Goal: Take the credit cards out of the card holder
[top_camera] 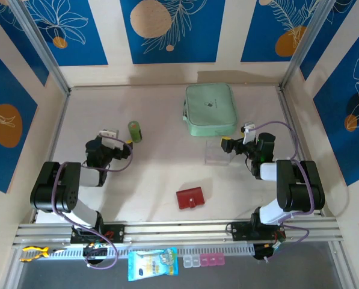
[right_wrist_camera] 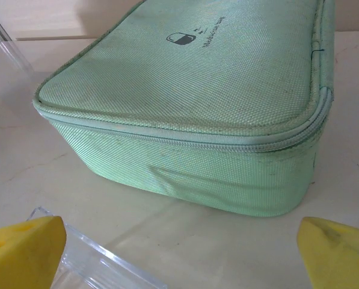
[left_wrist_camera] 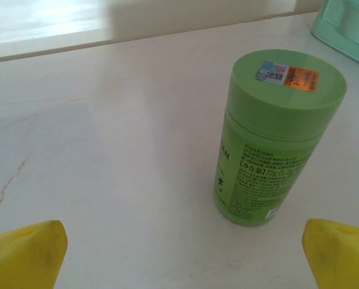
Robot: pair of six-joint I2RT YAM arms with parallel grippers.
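The card holder (top_camera: 191, 198), a small dark red wallet with a snap tab, lies shut on the table near the front, between the two arms. The credit cards are hidden. My left gripper (top_camera: 126, 143) hovers at the left, well away from the wallet. It is open, its yellow fingertips (left_wrist_camera: 24, 255) wide apart over bare table. My right gripper (top_camera: 226, 143) sits at the right, up the table from the wallet. Open too, it has nothing between its yellow fingertips (right_wrist_camera: 24, 253).
A green lidded bottle (left_wrist_camera: 275, 138) stands upright just ahead of the left gripper. A big mint-green zip pouch (right_wrist_camera: 197, 90) lies at the back, in front of the right gripper. A clear plastic box (top_camera: 216, 156) sits by the right gripper's tips. A metal rail (top_camera: 179, 230) runs along the front edge.
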